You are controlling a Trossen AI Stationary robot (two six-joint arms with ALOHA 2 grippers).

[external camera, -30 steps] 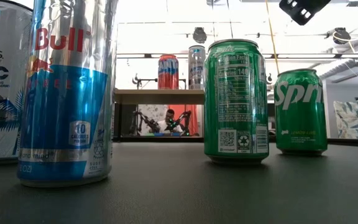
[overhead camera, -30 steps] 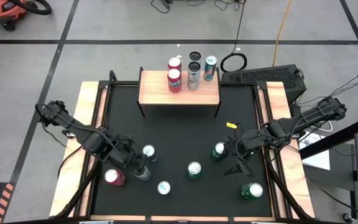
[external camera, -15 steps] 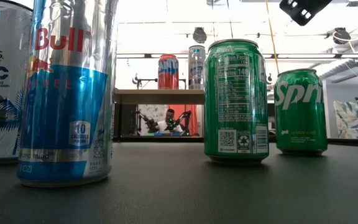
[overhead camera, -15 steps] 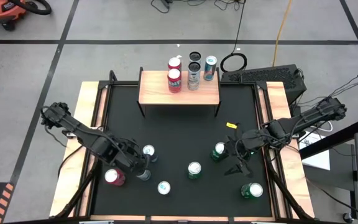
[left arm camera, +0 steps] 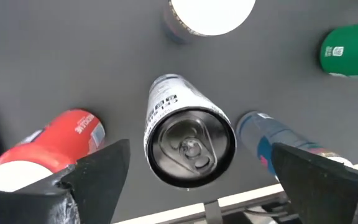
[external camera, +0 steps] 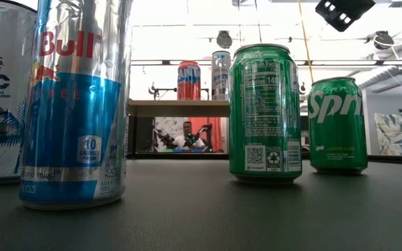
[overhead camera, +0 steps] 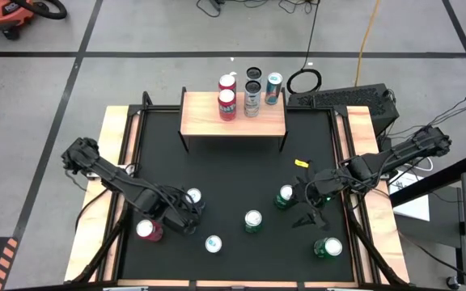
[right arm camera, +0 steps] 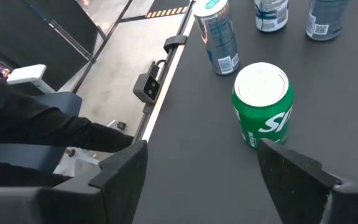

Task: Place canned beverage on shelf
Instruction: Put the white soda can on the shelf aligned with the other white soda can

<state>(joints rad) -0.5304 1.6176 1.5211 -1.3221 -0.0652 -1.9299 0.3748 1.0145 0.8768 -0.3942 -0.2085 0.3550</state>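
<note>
Five cans point(overhead camera: 252, 90) on shelf point(overhead camera: 201, 123) (seven below) — table point(overhead camera: 233, 178)

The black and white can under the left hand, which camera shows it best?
The left wrist view: the black and white can fills the middle, top and pull tab plain, between the open left hand. In the high view the arm mostly covers it. The low and right wrist views give no sure sight of it.
</note>
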